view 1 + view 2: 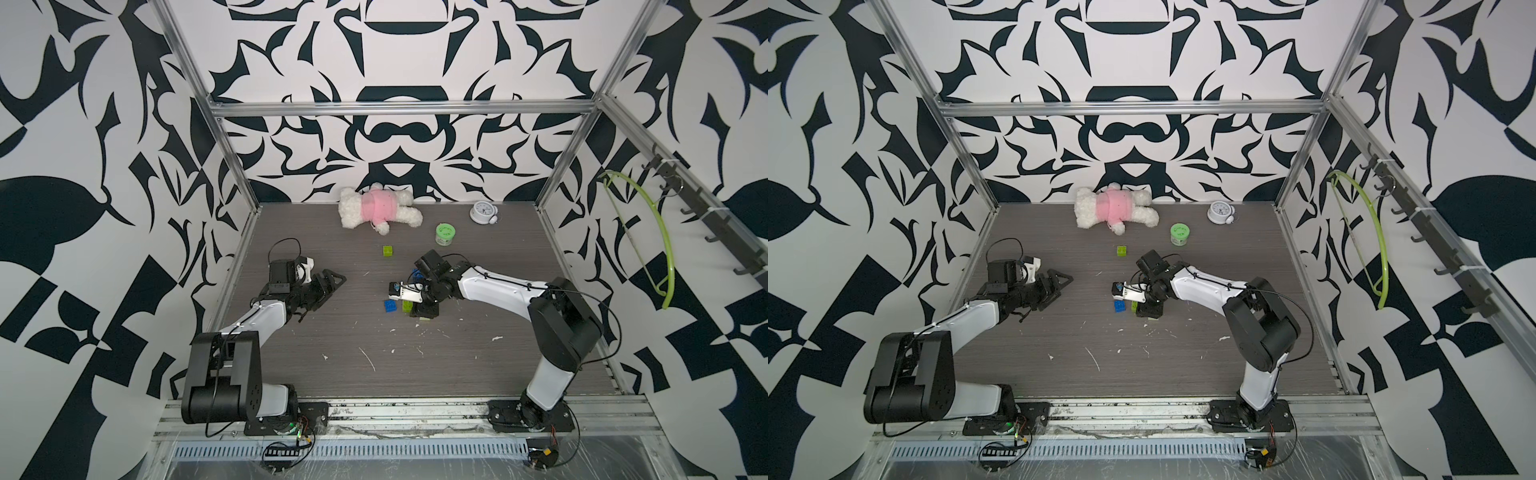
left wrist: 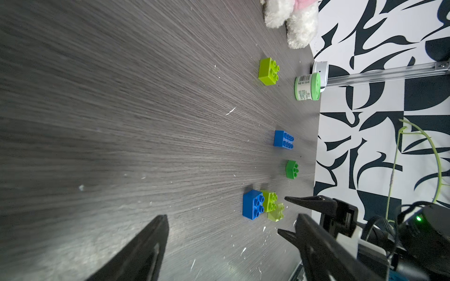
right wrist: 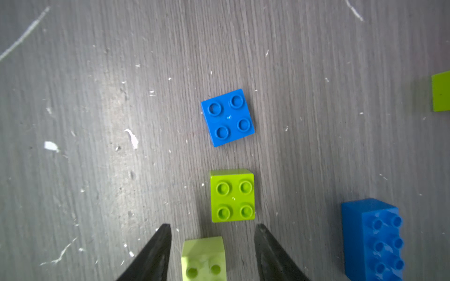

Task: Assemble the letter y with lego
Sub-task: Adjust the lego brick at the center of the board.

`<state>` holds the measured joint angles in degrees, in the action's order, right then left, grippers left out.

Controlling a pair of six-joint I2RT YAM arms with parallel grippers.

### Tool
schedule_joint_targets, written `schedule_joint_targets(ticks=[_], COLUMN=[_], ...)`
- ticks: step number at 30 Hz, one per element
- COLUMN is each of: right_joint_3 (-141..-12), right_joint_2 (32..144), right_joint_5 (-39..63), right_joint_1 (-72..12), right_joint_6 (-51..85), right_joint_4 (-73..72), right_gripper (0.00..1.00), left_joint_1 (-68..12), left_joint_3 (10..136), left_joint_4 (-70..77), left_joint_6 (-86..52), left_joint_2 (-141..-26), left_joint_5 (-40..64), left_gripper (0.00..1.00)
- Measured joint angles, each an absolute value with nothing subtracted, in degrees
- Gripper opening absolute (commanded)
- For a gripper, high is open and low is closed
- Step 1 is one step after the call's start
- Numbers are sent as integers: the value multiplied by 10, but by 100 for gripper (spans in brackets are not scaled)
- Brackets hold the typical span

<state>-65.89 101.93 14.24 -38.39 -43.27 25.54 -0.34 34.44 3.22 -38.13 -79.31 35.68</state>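
The right claw (image 3: 212, 227) straddles the pale yellow studded plastic brick (image 3: 203, 258), jaws half-narrowed but not pinching, in line with the small square blue plastic brick (image 3: 227, 118) past a lime green studded brick (image 3: 232, 195), likely lining up the Y's stem; the left claw (image 1: 330, 286) hangs wide, empty.

This was a robotics lab test cell. A metal frame (image 1: 399, 109) and black-and-white patterned walls (image 1: 83, 124) boxed in a grey surface (image 1: 436, 365), and two robot arms (image 1: 498, 286) stood bolted to its front rail (image 1: 415, 411).
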Motion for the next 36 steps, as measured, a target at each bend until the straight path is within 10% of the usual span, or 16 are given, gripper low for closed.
schedule_joint_targets(ticks=[17, 36], right_joint_3=[-662, -691], right_joint_2=[981, 1034], right_joint_5=[133, 157], right_joint_1=[-345, -359], right_joint_6=[-493, -485], right_joint_4=[311, 281], right_gripper=[58, 57], left_joint_1=[-65, -110], left_joint_3=[335, 336], left_joint_4=[97, 103], left_joint_6=[-408, -397], left_joint_2=[-842, -879], left_joint_5=[378, 335], left_gripper=[71, 75])
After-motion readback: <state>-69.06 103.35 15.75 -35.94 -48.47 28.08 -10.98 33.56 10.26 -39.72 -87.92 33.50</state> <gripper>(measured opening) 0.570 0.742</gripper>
